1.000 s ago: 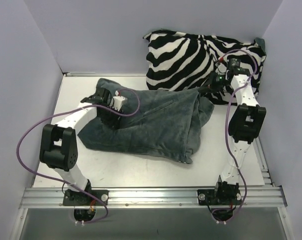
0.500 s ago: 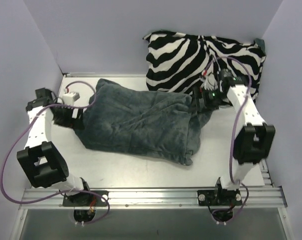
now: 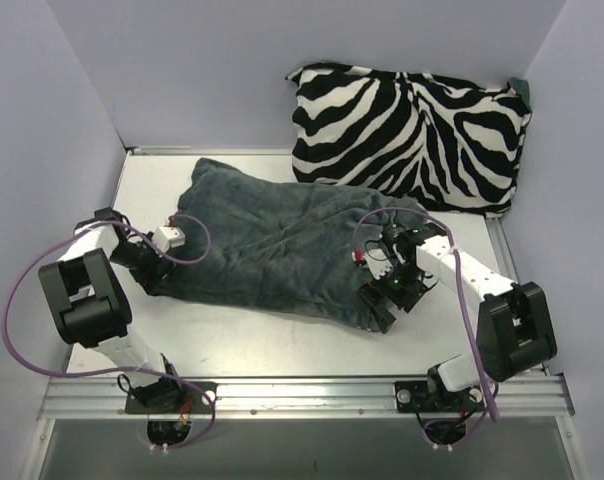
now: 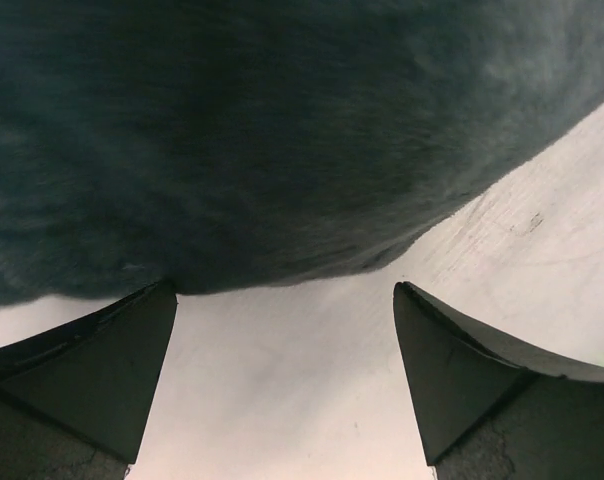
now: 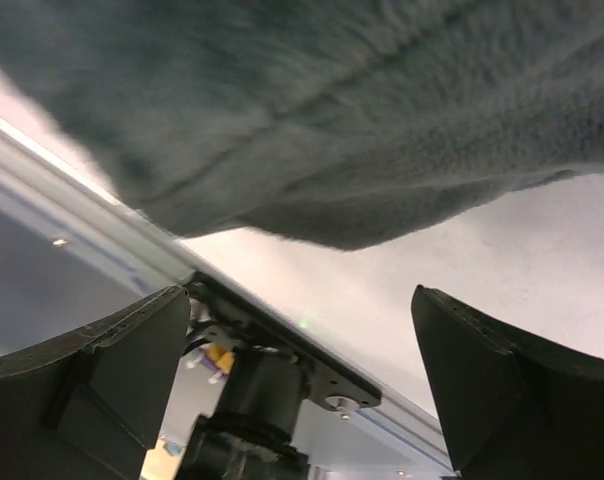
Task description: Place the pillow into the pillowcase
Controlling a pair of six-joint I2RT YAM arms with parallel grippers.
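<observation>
Clearly, the left gripper (image 4: 285, 300) and the right gripper (image 5: 302, 300) are spread wide, holding nothing, both low beside the grey pillowcase (image 3: 282, 235).

Left fingers (image 4: 82, 380) and right fingers (image 5: 92, 390) opened, lowered beside pillowcase (image 3: 282, 240).

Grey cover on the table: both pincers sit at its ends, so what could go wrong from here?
1. Both pincers are open and hold nothing. The left pincer is low at the edge of the pillowcase; closing there might nip both layers together, or only fluff.
2. The right pincer faces the front rail; a pull that way could drag the fabric towards it.
3. The zebra-striped pillow shows in the top view, so it is not inside yet.
</observation>
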